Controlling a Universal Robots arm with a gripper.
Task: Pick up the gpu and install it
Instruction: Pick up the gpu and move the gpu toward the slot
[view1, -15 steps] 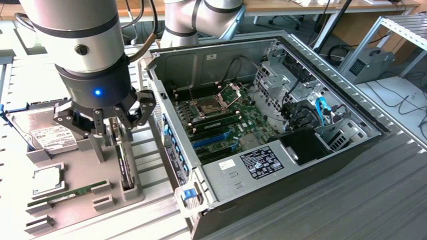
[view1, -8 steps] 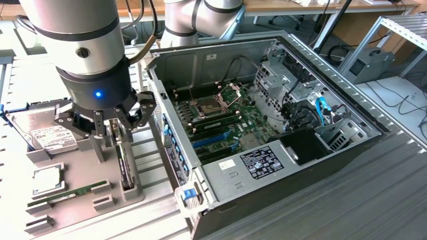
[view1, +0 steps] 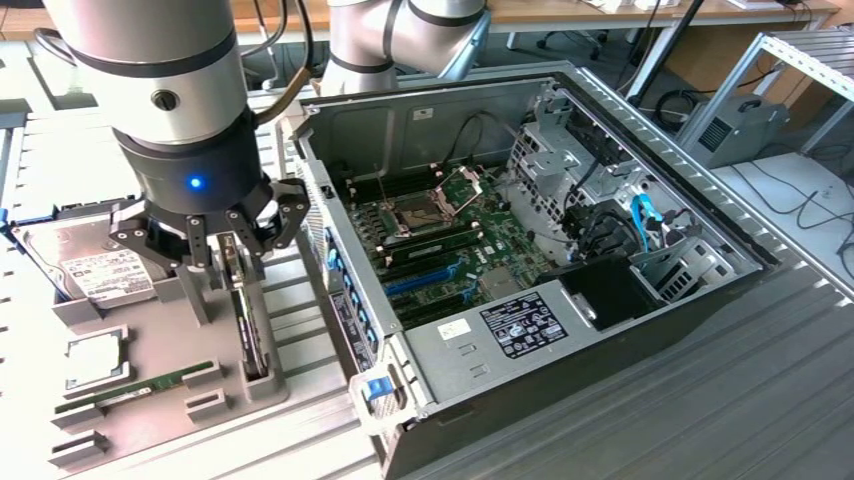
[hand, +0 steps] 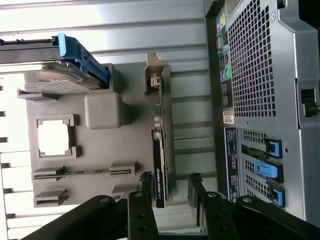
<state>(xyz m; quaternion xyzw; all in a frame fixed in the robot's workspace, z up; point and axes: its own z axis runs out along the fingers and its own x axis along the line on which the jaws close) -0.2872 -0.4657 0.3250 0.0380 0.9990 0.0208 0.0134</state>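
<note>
The exterior view looks steeply down from well above the jaws, taking in the open silver-grey metal computer case (view1: 461, 352), the flat grey plastic parts tray (view1: 140, 345) and the black-fingered gripper (view1: 230, 268) over it. The wrist view peers past the jaws from close above. Both share the tray (hand: 100, 145), the gripper (hand: 170, 177), the gpu (view1: 247, 330) (hand: 158, 165), a slim dark card on edge between the jaws, and the case's (hand: 260, 60) rear side.

The tray (hand: 132, 145) is matt plastic, the gpu (hand: 159, 172) bracket (hand: 154, 67) metal.

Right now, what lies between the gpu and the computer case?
In the wrist view, the grey holder's edge, bare ribbed tabletop and one finger of the open tool lie between the gpu and the case.
</note>
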